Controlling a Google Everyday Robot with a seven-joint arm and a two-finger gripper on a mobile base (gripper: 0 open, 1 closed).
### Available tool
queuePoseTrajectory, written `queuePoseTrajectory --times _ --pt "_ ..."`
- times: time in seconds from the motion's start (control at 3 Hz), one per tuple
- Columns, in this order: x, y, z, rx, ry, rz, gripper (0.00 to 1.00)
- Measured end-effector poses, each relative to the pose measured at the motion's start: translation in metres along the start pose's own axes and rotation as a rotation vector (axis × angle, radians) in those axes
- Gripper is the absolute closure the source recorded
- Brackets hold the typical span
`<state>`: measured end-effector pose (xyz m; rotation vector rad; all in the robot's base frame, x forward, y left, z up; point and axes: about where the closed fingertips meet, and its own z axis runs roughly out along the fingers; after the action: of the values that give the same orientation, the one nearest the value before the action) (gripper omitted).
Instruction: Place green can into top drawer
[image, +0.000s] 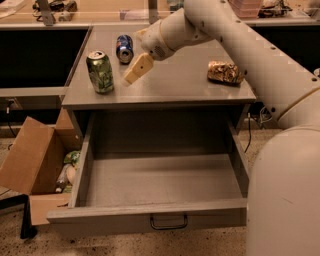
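We line up on the green can.
Tool at its three o'clock, wide open; we should come in level, mid-body.

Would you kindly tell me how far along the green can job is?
Done: the top drawer is pulled open. In hand: the gripper hovers beside the green can, which stands apart from it on the cabinet top. Left: grasping it and placing it inside.

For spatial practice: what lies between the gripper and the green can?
In the camera view, only bare cabinet top lies between the green can and the gripper poised beside it.
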<state>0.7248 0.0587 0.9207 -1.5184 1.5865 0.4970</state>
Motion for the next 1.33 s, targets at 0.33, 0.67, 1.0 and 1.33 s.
queuePoseTrajectory --times 0.33,0.67,1.0,1.33 --pt "-0.021 0.010 0.023 -0.055 -0.048 0.017 0.00" --pt "-0.036 0.020 0.043 -0.107 -0.081 0.035 0.00" --pt "-0.045 0.028 0.060 -0.147 -0.101 0.048 0.00" --pt "-0.052 0.031 0.071 -0.166 -0.115 0.049 0.19"
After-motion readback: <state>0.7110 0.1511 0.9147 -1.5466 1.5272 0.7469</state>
